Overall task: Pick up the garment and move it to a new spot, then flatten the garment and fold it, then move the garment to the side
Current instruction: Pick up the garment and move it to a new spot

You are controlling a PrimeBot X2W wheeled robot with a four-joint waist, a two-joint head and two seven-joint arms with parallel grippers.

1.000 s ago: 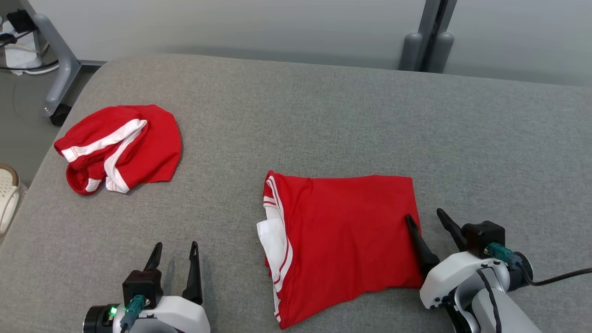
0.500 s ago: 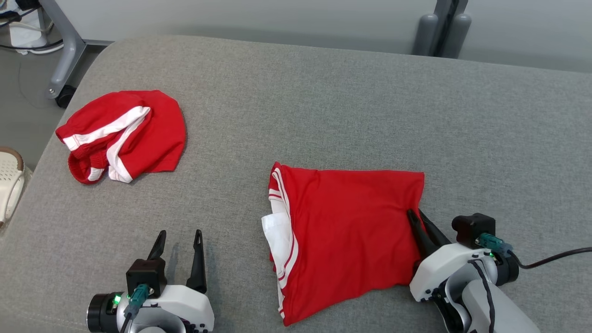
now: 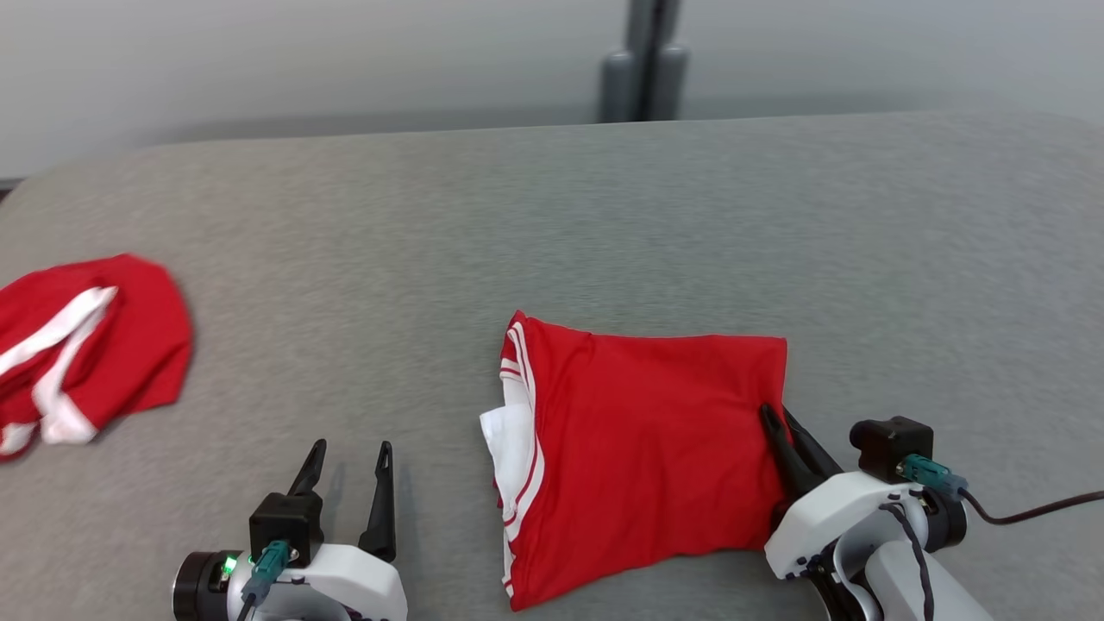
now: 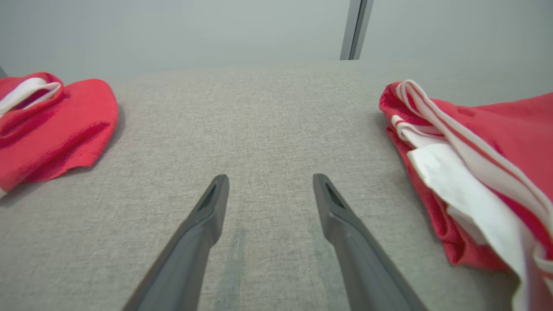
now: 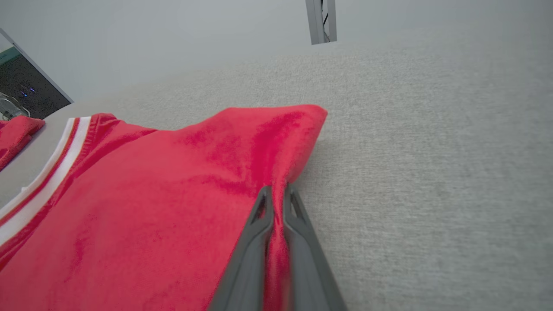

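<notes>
The right gripper is clenched on the edge of the folded red white-striped garment. The left gripper is released, over the grey fabric counter.

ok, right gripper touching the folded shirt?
Touching. Right wrist view shows the right gripper shut on the folded shirt, red cloth pinched inside.
</notes>
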